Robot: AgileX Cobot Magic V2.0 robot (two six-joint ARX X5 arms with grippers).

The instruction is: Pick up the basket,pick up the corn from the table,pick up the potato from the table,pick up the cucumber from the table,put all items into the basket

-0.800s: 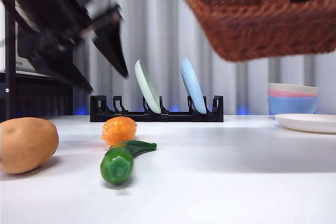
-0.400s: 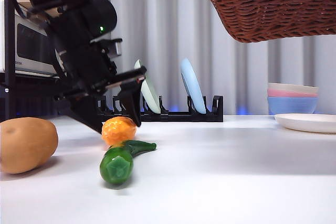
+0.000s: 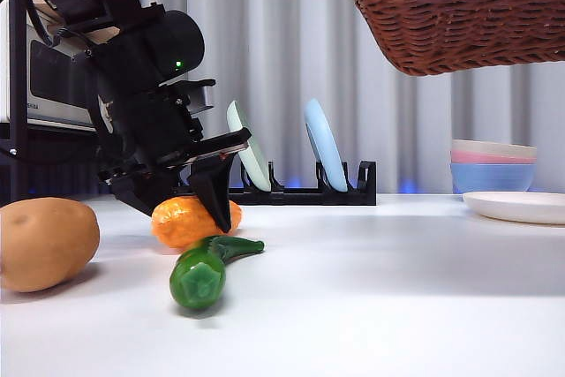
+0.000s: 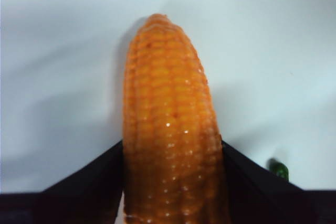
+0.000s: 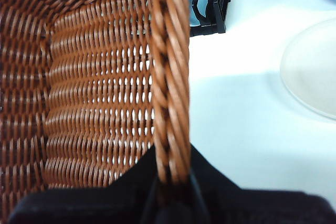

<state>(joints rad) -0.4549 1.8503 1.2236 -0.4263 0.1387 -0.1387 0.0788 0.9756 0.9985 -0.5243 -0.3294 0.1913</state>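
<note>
My left gripper [image 3: 185, 216] is down on the table with its jaws closed on both sides of the bumpy orange corn [image 3: 177, 223]. The left wrist view shows the corn [image 4: 170, 124] filling the gap of this gripper [image 4: 172, 146]. The green cucumber [image 3: 203, 273] lies just in front of the corn, with its tip also visible in the left wrist view [image 4: 280, 170]. The tan potato [image 3: 44, 243] sits at the far left. My right gripper [image 5: 170, 184] is shut on the braided rim of the brown wicker basket [image 5: 100, 87] and holds the basket [image 3: 459, 11] high at the upper right.
A black dish rack [image 3: 265, 192] with two upright plates stands at the back of the white table [image 3: 397, 289]. Stacked pastel bowls [image 3: 493, 165] and a white plate [image 3: 516, 207] are at the right. A white appliance stands behind at the left.
My left gripper came down from above onto the corn and closed on it. The corn shifted a little left and turned. The basket rose slightly higher.
</note>
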